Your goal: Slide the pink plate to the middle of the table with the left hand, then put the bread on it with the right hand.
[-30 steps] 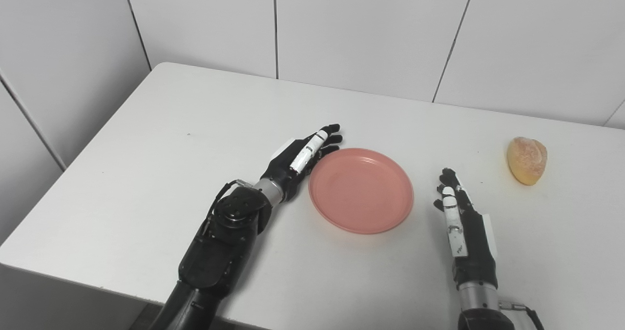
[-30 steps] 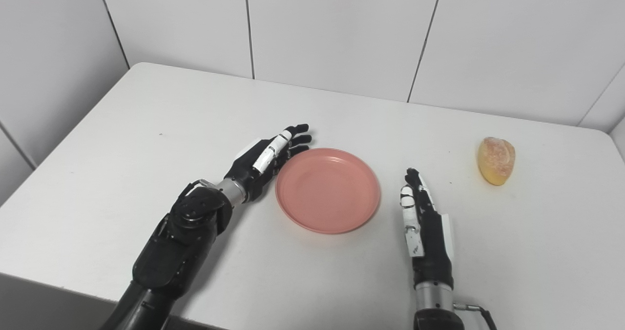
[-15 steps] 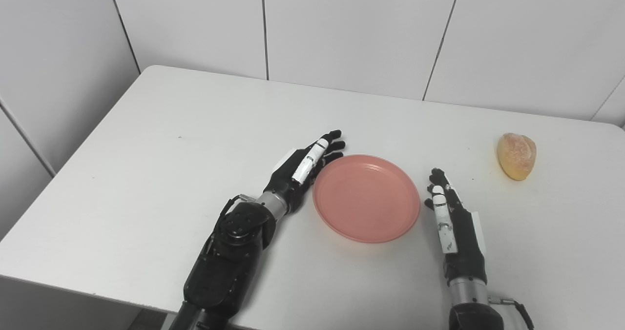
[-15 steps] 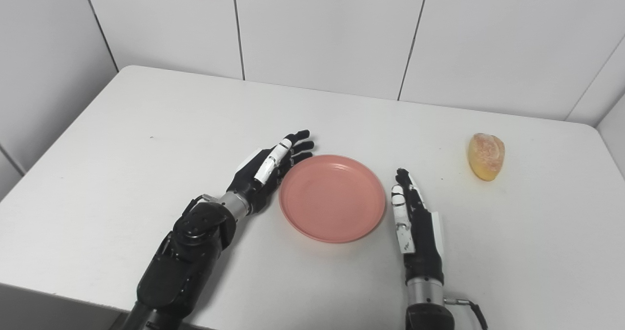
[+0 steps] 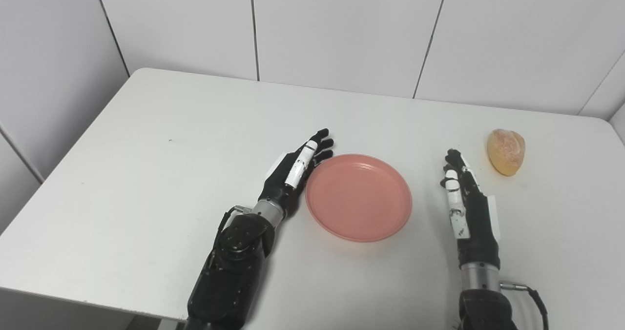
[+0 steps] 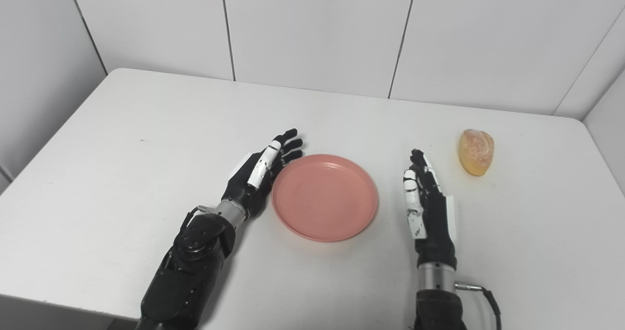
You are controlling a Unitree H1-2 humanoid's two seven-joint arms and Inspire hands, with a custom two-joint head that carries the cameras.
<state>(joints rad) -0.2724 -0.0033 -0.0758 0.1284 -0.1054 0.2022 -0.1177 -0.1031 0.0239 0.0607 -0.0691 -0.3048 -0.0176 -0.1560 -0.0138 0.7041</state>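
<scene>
A round pink plate (image 5: 359, 197) lies flat near the middle of the white table (image 5: 161, 139), with nothing on it. My left hand (image 5: 293, 171) rests open along the plate's left rim, its fingers stretched out and touching or almost touching the edge. My right hand (image 5: 466, 208) stands open on its edge a short way to the right of the plate, fingers pointing away from me. A golden bread roll (image 5: 506, 145) lies on the table beyond and to the right of the right hand, apart from it.
White tiled walls run behind the table and along its left side. The table's front edge runs just under my forearms, and its right edge lies close to the bread.
The camera has swung, shifting the whole picture. My right hand has moved forward toward the bread. The plate slid slightly toward the centre over the first half second; the left hand stays beside its rim.
</scene>
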